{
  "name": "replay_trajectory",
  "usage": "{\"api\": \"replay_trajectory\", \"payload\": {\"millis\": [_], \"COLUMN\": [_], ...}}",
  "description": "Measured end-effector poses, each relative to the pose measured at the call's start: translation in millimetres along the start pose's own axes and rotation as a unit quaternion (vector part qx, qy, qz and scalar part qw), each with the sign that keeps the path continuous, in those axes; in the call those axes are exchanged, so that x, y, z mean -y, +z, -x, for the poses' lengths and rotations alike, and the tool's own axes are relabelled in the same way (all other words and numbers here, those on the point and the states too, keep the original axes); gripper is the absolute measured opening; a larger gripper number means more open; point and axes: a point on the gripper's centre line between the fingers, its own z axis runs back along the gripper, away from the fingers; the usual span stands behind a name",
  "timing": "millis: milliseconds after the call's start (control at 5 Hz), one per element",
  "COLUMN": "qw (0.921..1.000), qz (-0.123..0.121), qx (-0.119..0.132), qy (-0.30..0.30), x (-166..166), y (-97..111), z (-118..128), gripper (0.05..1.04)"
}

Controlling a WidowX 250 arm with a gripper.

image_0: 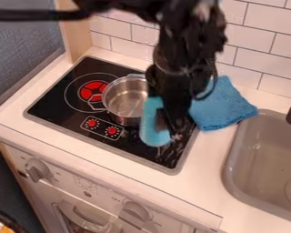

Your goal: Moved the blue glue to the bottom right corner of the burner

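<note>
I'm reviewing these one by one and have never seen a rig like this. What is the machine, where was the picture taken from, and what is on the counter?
This one picture comes from a fixed camera looking down at a slant. The black machine is a robot arm, entering from the top edge; its claw hangs over the right part of the black stovetop. Right at the claw is the light-blue glue; it looks held, though the grip itself is hard to make out. Beside it, a metal pot stands on the stovetop. A blue cloth lies to the right, near the sink.
</note>
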Motion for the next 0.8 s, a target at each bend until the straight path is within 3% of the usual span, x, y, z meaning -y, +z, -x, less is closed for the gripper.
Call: {"api": "replay_trajectory", "payload": {"millis": [400,800], "qw": [0.9993,0.999], "qz": [0.021,0.023], "qx": [-0.029,-0.033], "qy": [-0.014,-0.019], "x": [1.7,4.0], "y": [-35.5,-52.2], "z": [-16.2,-21.0], "gripper": [0.673,0.673]}}
